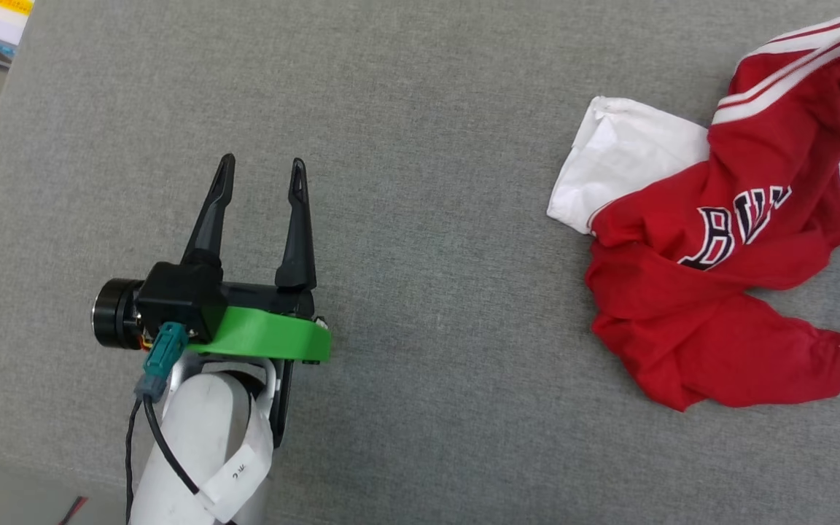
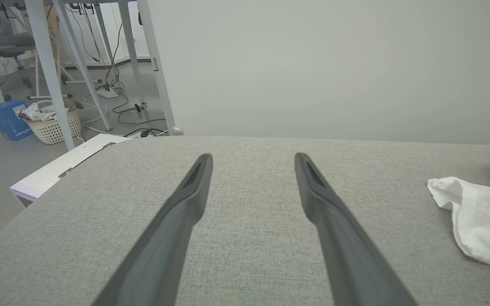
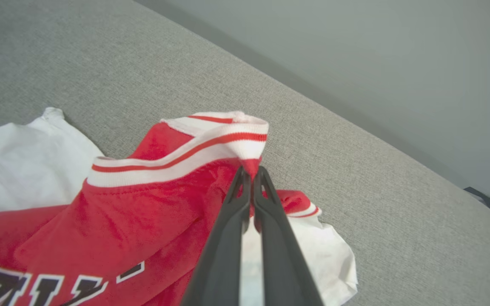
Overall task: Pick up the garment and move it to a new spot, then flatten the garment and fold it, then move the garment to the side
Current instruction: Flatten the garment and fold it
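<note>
On the right part of the grey surface (image 1: 420, 109) found the garment (image 1: 719, 292), crumpled in a heap. Saw its striped trim (image 3: 185, 157) at the far right end clamped between the pressed-together jaws of the right gripper (image 3: 251, 172). Judged the step as the pick-up before the move to a new spot. To do it well, needed to keep the pinch firm, to lift straight up, high enough to free the near hem, and only then to carry leftward to the bare middle, so as not to drag or to lose the thin fold. Read the long axis from the trim at far right to the red hem at near, a little leftward; noted the white sleeve (image 1: 624, 157) pointing left and the black lettering (image 1: 741, 222) slanting up toward far right. Found the left gripper (image 1: 262, 162) at near left, jaws spread wide, holding nothing.
</note>
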Motion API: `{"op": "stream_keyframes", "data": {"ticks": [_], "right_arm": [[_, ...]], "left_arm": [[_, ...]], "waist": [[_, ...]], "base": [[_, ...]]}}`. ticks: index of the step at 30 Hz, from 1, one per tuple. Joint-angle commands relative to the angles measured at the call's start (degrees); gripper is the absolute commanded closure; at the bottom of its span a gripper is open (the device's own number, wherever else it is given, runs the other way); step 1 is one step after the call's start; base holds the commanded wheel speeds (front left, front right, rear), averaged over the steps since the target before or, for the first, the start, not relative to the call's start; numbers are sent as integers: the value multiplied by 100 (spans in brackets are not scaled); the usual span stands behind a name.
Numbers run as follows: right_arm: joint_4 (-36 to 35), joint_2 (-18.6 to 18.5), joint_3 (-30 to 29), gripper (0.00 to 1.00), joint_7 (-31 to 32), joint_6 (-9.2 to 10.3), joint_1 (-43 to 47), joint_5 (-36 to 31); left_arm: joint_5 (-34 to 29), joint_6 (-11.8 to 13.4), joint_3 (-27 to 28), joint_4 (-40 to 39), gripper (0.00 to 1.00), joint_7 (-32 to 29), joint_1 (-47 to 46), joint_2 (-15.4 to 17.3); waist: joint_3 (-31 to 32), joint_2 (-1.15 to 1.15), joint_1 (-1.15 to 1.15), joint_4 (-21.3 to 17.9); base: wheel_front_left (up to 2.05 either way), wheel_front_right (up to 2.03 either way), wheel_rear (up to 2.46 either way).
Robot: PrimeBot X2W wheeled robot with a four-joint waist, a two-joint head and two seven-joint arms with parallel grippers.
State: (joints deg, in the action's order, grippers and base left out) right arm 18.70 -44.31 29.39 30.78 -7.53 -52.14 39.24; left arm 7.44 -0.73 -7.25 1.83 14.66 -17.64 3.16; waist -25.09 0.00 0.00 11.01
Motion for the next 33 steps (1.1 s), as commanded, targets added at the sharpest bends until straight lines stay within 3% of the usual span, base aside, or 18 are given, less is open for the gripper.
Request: {"op": "stream_keyframes", "data": {"ticks": [1,6,10,11,12,13,17,23,28,33], "right_arm": [[270,145,160,100,-86,4,-106,-54],[1227,525,1022,100,-64,4,-167,92],[1599,589,1340,100,-741,4,-309,434],[1621,573,1385,80,-898,4,-326,468],[1602,531,1460,53,-1116,4,-346,482],[1566,492,1507,0,-1319,4,-354,491],[1297,345,1472,0,-2665,4,-216,546],[1043,481,875,0,-4007,4,336,294],[654,753,157,0,-4428,4,1074,-115],[-15,1094,-766,0,-4523,4,2095,-712]], "left_arm": [[69,35,-28,-24,0,34,-111,-25],[121,96,-87,-29,0,34,-123,-27],[45,101,0,-1,0,34,-98,-27],[28,89,27,5,0,34,-96,-27],[11,65,63,17,0,34,-97,-27],[-4,41,90,29,0,34,-102,-24],[-91,-150,232,104,0,34,-243,96],[-3,-463,233,392,0,34,-834,394],[208,-631,-75,890,0,-337,-1628,768],[683,-671,-746,1374,0,-1124,-2547,1069]], "waist": [[-263,0,0,228],[-304,0,0,275],[-180,0,0,162],[-130,0,0,123],[-66,0,0,75],[-12,0,0,36],[342,0,0,-276],[660,0,0,-705],[810,0,0,-1089],[848,0,0,-1410]], "base": [[0,0,0],[0,0,0],[0,0,0],[0,0,0],[0,0,0],[0,0,0],[0,0,0],[0,0,0],[0,0,0],[0,0,0]]}}
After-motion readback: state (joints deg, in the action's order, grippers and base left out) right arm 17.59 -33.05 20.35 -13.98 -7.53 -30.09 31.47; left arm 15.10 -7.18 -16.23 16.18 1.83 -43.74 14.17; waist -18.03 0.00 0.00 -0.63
